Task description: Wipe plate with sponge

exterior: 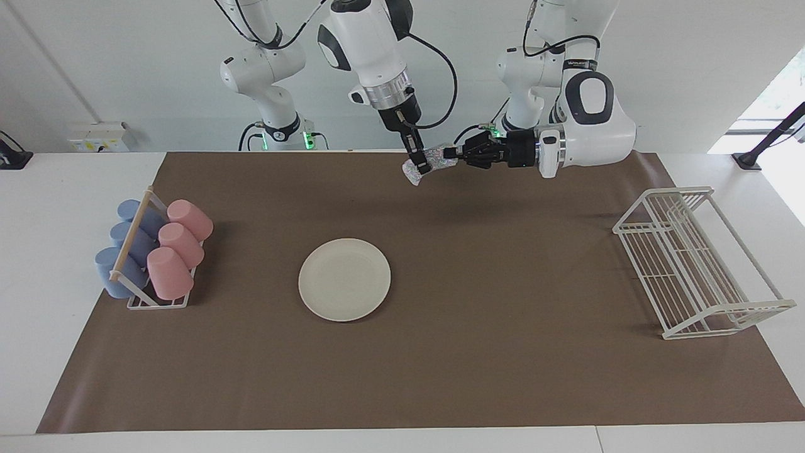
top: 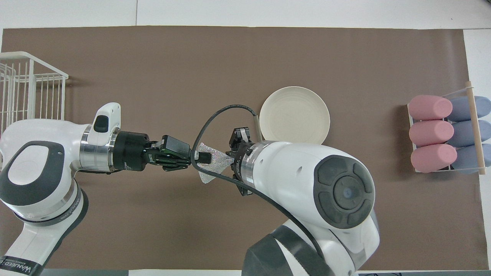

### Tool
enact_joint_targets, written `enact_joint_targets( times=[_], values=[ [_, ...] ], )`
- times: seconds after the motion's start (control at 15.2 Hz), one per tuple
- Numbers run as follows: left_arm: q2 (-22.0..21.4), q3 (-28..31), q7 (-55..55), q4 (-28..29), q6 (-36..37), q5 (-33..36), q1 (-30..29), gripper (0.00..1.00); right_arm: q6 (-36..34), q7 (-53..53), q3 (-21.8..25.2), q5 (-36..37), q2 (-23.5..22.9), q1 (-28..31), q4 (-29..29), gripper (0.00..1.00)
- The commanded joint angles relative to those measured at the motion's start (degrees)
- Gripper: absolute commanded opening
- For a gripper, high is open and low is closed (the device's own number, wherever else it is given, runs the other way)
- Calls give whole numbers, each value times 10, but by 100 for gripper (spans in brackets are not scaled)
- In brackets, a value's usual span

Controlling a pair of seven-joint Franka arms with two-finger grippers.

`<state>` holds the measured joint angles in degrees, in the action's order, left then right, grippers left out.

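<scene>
- The sponge (exterior: 433, 162) is held in the air above the brown mat (exterior: 440, 377), over the mat's robot-side edge, at about 1 o'clock from the plate in the facing view.
- The left end effector (exterior: 449, 152) lies level, pointing toward the right arm's end of the worktop (exterior: 38, 207), and is clamped on one end of the sponge.
- The right end effector (exterior: 422, 165) points down from above and is closing on the sponge's other end; only the left arm grips the sponge so far.
- The plate (exterior: 344, 279) lies flat on the mat, bare, nearer the right arm's end, well apart from both end effectors.
- The cup rack (exterior: 157, 301) stands at 9 o'clock from the plate in the facing view and holds three pink cups (exterior: 177, 248) and three blue cups (exterior: 129, 246), all lying on their sides.
- The white wire rack (exterior: 695, 264) stands at the left arm's end of the mat, at 3 o'clock from the plate in the facing view.
</scene>
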<state>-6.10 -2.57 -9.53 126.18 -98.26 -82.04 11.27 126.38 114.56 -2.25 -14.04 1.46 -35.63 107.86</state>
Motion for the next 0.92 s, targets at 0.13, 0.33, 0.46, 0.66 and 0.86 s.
enact_joint_targets(
  times=[0.13,0.33,0.46,0.66,0.86],
  values=[
    [-12,4,-8,13,3,-8,12,2,1,3,-2,-8,-3,10,-7,0],
    [-12,5,-3,12,4,-8,15,100,-3,1,0,-7,-2,12,-3,0],
    [-12,5,-3,12,4,-7,15,100,-7,-13,0,-5,0,26,4,0],
    [-12,5,-3,12,4,-6,15,100,-4,-80,-1,-5,-3,66,25,0],
    [-12,5,-4,12,3,0,15,100,23,-173,-1,-4,-33,116,53,0]
  ],
)
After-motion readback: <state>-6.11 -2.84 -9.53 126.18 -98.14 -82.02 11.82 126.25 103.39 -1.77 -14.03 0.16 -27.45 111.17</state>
